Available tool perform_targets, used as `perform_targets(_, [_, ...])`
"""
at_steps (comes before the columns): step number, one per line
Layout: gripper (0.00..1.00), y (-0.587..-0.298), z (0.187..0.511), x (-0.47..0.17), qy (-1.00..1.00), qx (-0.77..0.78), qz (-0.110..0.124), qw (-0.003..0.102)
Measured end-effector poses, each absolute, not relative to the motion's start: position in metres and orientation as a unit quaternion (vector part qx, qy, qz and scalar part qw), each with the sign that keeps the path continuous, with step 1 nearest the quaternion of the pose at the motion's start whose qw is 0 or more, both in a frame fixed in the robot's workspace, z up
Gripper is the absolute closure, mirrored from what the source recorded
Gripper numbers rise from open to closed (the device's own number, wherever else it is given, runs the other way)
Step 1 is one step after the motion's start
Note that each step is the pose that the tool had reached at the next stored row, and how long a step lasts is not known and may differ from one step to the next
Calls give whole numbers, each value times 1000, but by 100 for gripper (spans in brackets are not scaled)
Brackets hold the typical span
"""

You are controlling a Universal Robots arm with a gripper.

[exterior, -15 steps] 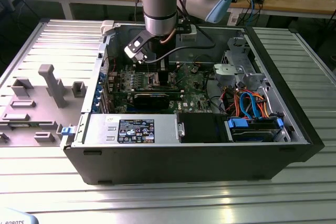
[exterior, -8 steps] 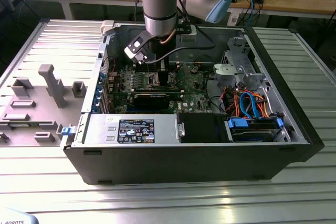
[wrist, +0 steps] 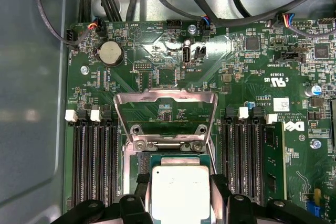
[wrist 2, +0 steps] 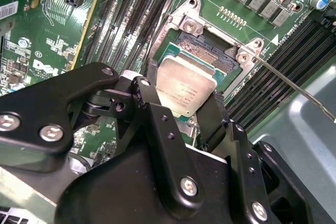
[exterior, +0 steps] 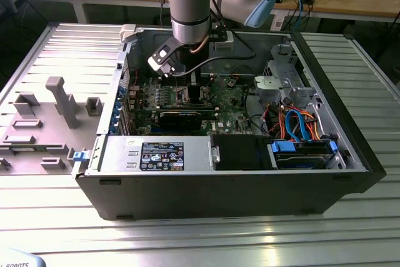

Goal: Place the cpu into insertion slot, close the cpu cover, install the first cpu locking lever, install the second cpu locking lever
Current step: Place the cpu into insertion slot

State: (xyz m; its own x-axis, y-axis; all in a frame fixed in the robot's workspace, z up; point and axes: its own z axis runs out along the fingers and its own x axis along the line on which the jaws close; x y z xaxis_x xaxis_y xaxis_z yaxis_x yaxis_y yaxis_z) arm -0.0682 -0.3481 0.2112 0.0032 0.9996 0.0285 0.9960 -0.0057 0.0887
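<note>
My gripper pinches the cpu by opposite edges, just over the insertion slot. The cpu cover lies flipped open (swung fully back)

the jaws are matt black with silver screw heads. between them the cpu shows a dull silver-grey top with a thin green edge. just beyond the jaws the insertion slot has a pale metal rim and a dark centre. it sits on a green motherboard speckled with fine pale print. the cpu cover is silvery. the ram slots either side of the jaws are black. the counter is ribbed silver-grey.
</note>
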Motion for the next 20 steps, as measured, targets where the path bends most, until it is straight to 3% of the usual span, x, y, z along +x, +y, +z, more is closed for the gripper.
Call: perform_targets(20, [46, -343, 211, -68, 708, 704, 38, 25])
